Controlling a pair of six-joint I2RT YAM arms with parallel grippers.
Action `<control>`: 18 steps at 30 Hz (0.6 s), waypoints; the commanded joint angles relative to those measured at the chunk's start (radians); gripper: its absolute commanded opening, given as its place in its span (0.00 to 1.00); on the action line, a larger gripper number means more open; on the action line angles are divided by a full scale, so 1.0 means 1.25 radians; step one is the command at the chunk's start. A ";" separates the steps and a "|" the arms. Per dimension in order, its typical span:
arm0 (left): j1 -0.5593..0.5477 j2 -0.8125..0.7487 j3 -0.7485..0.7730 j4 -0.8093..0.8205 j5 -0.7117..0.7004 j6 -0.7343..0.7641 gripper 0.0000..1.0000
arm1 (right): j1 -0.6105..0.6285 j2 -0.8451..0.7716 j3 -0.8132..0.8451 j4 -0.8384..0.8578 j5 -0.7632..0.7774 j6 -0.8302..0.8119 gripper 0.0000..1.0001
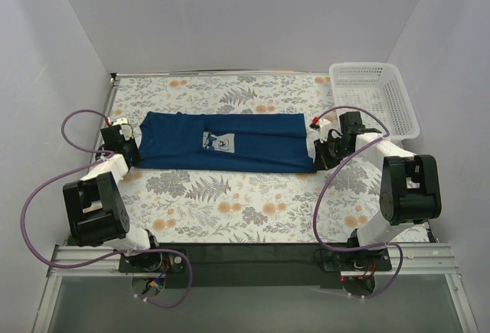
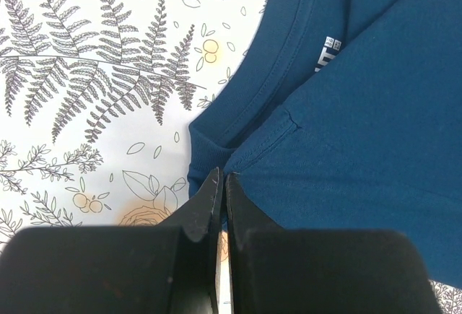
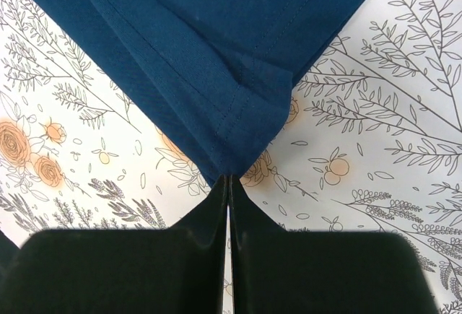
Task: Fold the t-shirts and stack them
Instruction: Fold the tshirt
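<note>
navy t-shirt lies flat across middle of frame on floral counter, neck end left, hem end right; left fingers clenched on its edge beside the collar, right fingers clenched on a hem corner; white basket upper right of frame, apart from shirt

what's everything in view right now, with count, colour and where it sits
t-shirt: one, navy blue with a pale square print, folded into a long band across the middle of the table
basket: one, white plastic lattice, far right corner
tablecloth: one, white with grey ferns and orange flowers, covering the table
cables: two, purple, one looping off each arm
left arm: one, black and white, near left, jaws shut on the t-shirt by the collar
right arm: one, black and white, near right, jaws shut on the t-shirt's hem
</note>
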 commanded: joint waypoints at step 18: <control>0.004 -0.025 0.018 0.022 -0.015 0.007 0.06 | -0.011 -0.066 0.022 -0.005 -0.003 -0.058 0.35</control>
